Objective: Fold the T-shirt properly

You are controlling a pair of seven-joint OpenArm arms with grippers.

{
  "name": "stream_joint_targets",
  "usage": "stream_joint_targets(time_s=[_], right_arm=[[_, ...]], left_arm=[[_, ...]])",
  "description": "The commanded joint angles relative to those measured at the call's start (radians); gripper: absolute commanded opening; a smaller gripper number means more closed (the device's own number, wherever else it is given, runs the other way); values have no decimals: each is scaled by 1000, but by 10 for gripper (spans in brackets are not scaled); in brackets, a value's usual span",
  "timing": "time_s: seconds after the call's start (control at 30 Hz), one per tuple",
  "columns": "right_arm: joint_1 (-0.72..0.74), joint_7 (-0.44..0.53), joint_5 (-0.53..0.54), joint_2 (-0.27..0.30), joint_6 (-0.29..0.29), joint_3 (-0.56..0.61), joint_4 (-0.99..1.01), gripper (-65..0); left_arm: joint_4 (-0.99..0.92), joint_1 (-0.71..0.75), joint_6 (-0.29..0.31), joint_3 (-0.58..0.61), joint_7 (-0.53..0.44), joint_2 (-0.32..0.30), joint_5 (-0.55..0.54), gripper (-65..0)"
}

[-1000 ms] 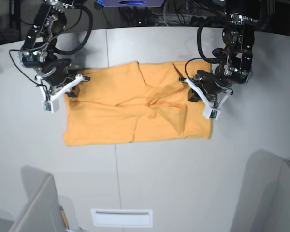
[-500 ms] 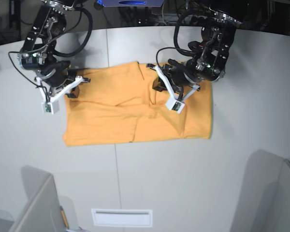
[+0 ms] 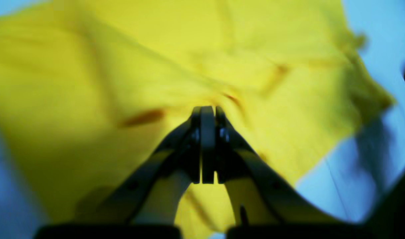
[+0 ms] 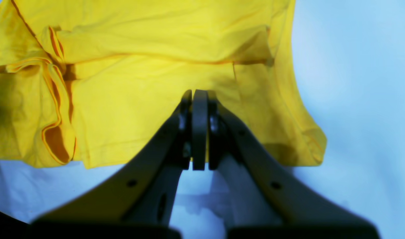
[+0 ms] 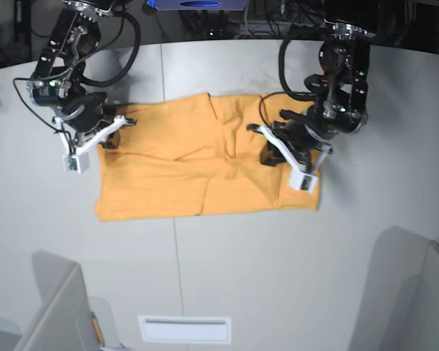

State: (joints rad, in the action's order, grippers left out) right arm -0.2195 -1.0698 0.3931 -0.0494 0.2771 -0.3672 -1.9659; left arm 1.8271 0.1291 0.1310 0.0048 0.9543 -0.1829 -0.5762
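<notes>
The orange-yellow T-shirt (image 5: 190,157) lies spread on the table with its plain side up and creases near its middle. My left gripper (image 5: 268,155) is over the shirt's right part. In the left wrist view the left gripper (image 3: 207,108) is shut, its tips well above the T-shirt (image 3: 106,66) where creases meet; that view is blurred. My right gripper (image 5: 106,139) is at the shirt's left edge. In the right wrist view the right gripper (image 4: 199,92) is shut over a folded layer of the T-shirt (image 4: 139,106), with nothing seen between its jaws.
The pale grey table (image 5: 241,278) has a seam (image 5: 177,270) running toward its front and a white slot (image 5: 184,329) near the front edge. Grey panels (image 5: 58,307) stand at both front corners. Cables and equipment sit behind the table.
My left arm swept from the shirt's right edge to its middle, then came partway back to the right. The right arm has stayed put. The shirt's outline is almost the same.
</notes>
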Motion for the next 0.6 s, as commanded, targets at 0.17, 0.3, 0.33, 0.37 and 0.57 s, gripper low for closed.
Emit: stream_joint_targets(time_s=[0.17,0.3,0.33,0.37,0.57], right_arm=[[19,18,13,3,1,-2,-17,-650],[24,18,13,1,1,-2,-16,-650],[24,18,13,1,1,-2,-16,-650],[24,18,13,1,1,-2,-16,-650],[21,18,13,1,1,-2,-16,-650]], left_arm=[[-57,-9,5,-164,-10,-4,-6,-650],[-128,-29,5,-176,-16,3,-6,-650],[-145,-32,5,-176,-16,13,-6,-650],[-157,-41,5,-176,-16,21,-6,-650],[-235,-102,5,-168,-11,64,-5,-650]])
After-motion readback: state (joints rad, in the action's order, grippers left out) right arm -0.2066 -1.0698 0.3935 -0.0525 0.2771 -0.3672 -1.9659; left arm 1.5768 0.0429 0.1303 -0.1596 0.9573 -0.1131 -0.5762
